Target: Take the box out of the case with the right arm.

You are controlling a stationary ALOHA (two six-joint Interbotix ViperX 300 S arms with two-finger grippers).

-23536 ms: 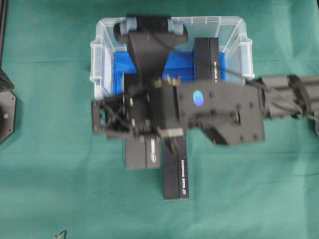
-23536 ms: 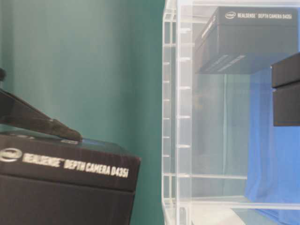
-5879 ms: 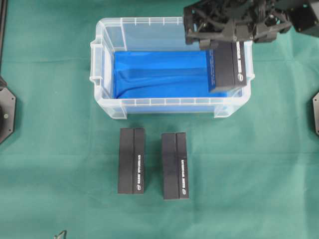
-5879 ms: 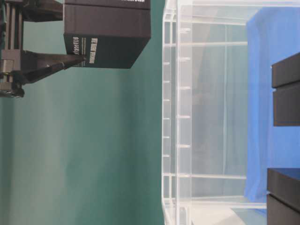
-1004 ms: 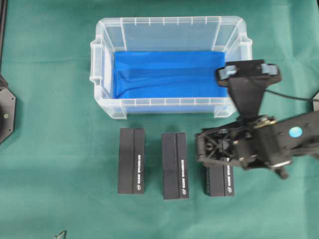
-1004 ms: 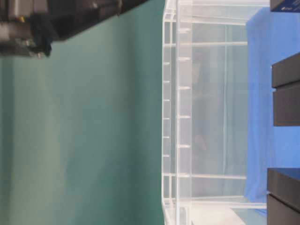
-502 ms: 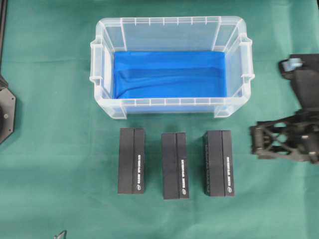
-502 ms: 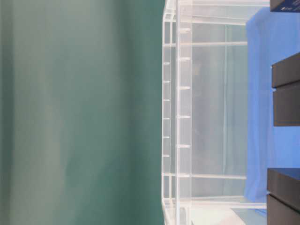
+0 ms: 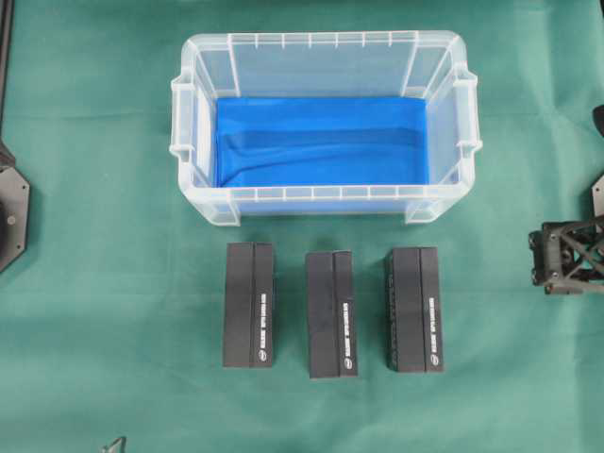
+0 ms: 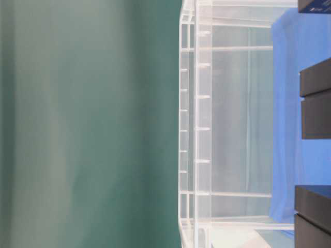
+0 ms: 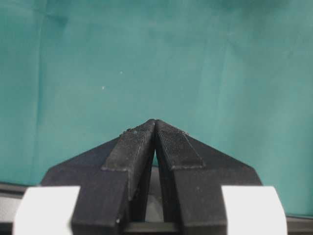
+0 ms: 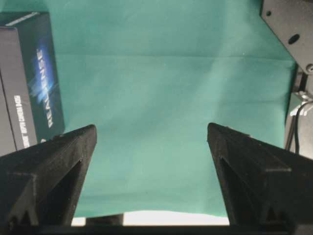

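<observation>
The clear case (image 9: 321,40) stands at the back middle of the green cloth, with only its blue lining (image 9: 321,142) showing inside. Three black boxes lie side by side on the cloth in front of it: left (image 9: 249,304), middle (image 9: 331,313) and right (image 9: 413,310). My right gripper (image 9: 543,257) sits at the right edge of the overhead view, well apart from the right box. Its jaws stand wide open over bare cloth (image 12: 151,129), with one box (image 12: 29,73) at upper left in its wrist view. My left gripper (image 11: 155,122) is shut and holds nothing.
The left arm's black base (image 9: 11,212) shows at the left edge. The table-level view shows the case's ribbed clear wall (image 10: 207,129) with black boxes (image 10: 315,106) in front of it. The right arm's base (image 12: 288,24) is at the upper right of the right wrist view.
My right gripper has drawn back to the right, from over the right box to the edge of the overhead view. The right box has moved from the case to the cloth, and the case has not moved.
</observation>
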